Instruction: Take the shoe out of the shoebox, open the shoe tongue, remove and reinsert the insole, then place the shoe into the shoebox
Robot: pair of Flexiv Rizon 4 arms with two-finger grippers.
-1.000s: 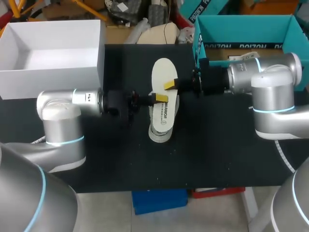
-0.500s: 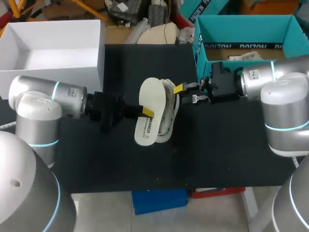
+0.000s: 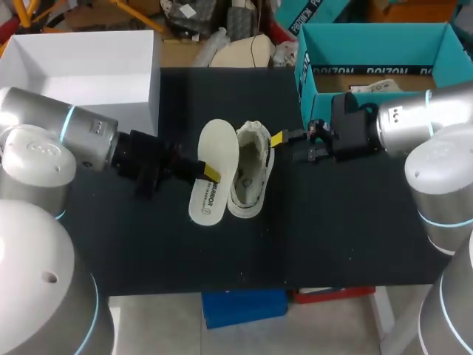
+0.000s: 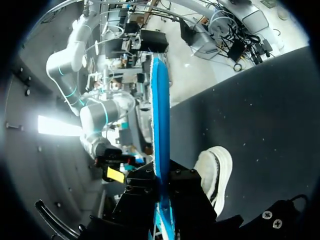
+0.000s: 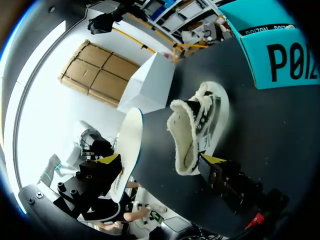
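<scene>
Currently the shoe lies mid-way across the matte black tabletop, outside both boxes. It is cream-white, with fleecy pile lining showing at the wide-open mouth.

The insole sits just beside the shoe, on the left arm's side. It is a flat, elongated oval, off-white on top with dark print toward its narrower end. The left wrist view shows it edge-on as a thin blade with a blue underside.

The left pincer is clamped on the insole near mid-length, one finger on each face.

The right pincer has its fingers apart with nothing between them. One yellow tip is just beside the shoe's fleecy rim; I cannot tell whether it touches.

A white box, smooth-walled and open-topped, stands at the far corner on the left arm's side. A teal cardboard box, also open, stands at the far corner behind the right arm. I cannot tell which one is the shoebox.
</scene>
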